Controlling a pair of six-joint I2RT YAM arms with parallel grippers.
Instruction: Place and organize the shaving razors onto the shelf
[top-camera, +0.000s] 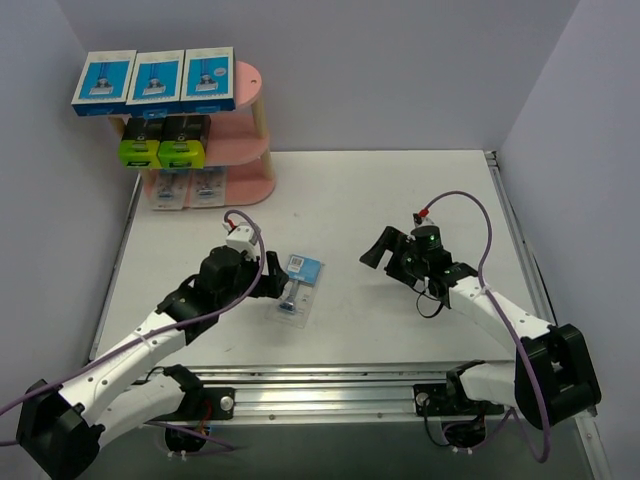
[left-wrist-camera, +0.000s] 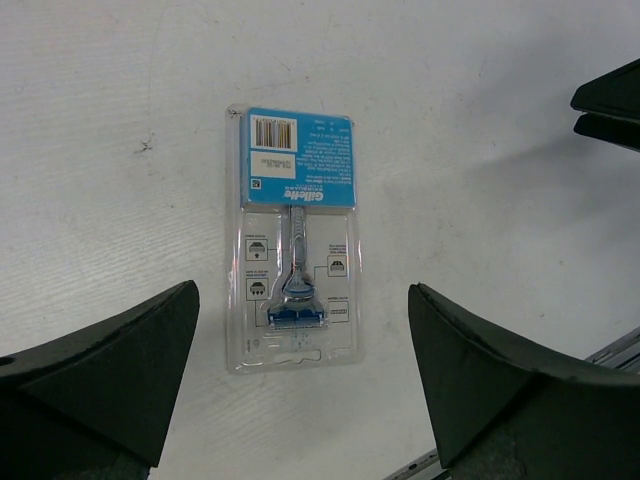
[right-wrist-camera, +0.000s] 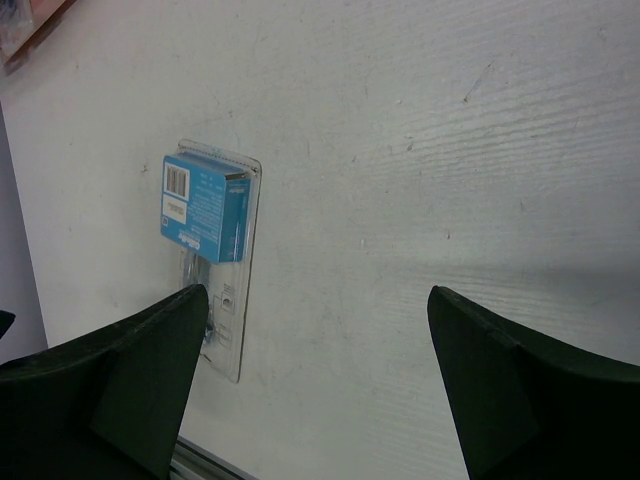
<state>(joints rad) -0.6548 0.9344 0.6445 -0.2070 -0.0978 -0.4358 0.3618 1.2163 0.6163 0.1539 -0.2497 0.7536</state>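
Top external: pink shelf (top-camera: 250, 88) at far-left corner of table (top-camera: 400, 190), all three tiers loaded.
- Top tier: three blue-and-white boxes (top-camera: 154, 78) upright in a row, side by side, fronts facing the arms.
- Middle tier: two black boxes with lime-green ends (top-camera: 165, 140), side by side, green ends forward.
- Bottom tier: clear blister packs (top-camera: 188, 187) standing next to each other; exact count hard to tell.

Off the shelf: one loose blister pack (top-camera: 298, 288), flat on the table, left of centre, well apart from the shelf. Blue card end away from the arm bases, razor head toward them.

Left gripper (top-camera: 278, 280): just beside the loose pack. Left wrist view puts the pack in the gap between both fingers (left-wrist-camera: 110, 380), barcode end farthest from the camera. Spread wide, no contact with the pack, holding nothing.

Right gripper (top-camera: 376, 256): over the right half of the table, aimed left, well apart from the loose pack. Right wrist view shows fingers (right-wrist-camera: 520, 390) parted, bare table between them, pack off to the left past the left-hand finger. Holding nothing.
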